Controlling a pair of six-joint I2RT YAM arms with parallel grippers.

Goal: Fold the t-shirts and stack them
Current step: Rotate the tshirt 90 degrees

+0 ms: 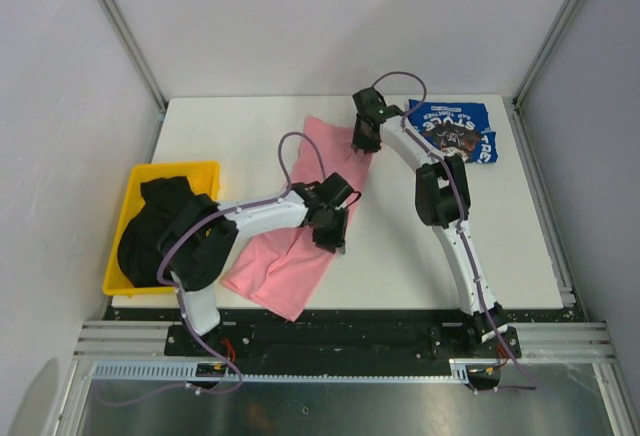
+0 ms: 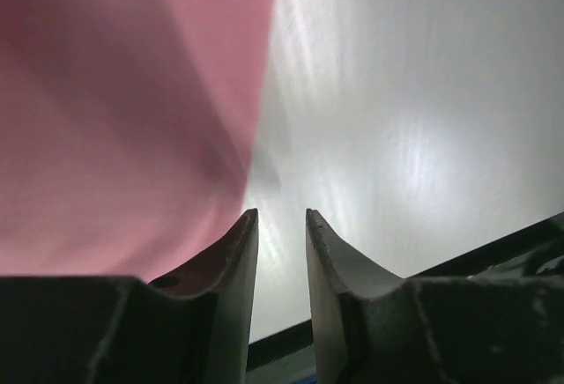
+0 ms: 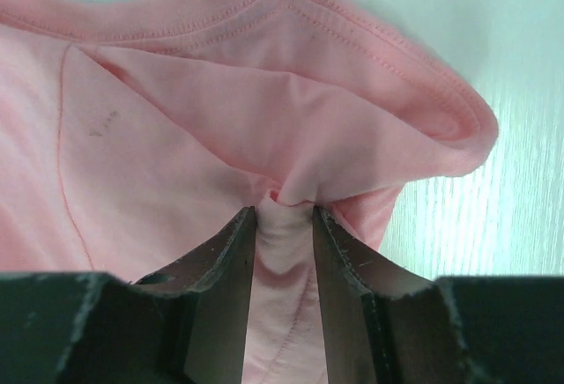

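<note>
A pink t-shirt (image 1: 290, 266) lies stretched diagonally across the middle of the table. My right gripper (image 1: 363, 146) is at its far end, part open around a bunched fold of pink cloth (image 3: 284, 252) just below the collar (image 3: 352, 40). My left gripper (image 1: 330, 236) is low at the shirt's right edge; its jaws stand a little apart with only bare table between them (image 2: 282, 217), and the pink cloth (image 2: 132, 93) lies just left of the left finger. A folded royal-blue t-shirt (image 1: 455, 131) with white lettering lies at the far right. Black t-shirts (image 1: 150, 231) fill the bin.
A yellow plastic bin (image 1: 180, 169) stands at the table's left edge, beside the left arm's base. The table's near edge and a black rail (image 2: 493, 252) lie close behind the left gripper. Walls enclose the table on three sides.
</note>
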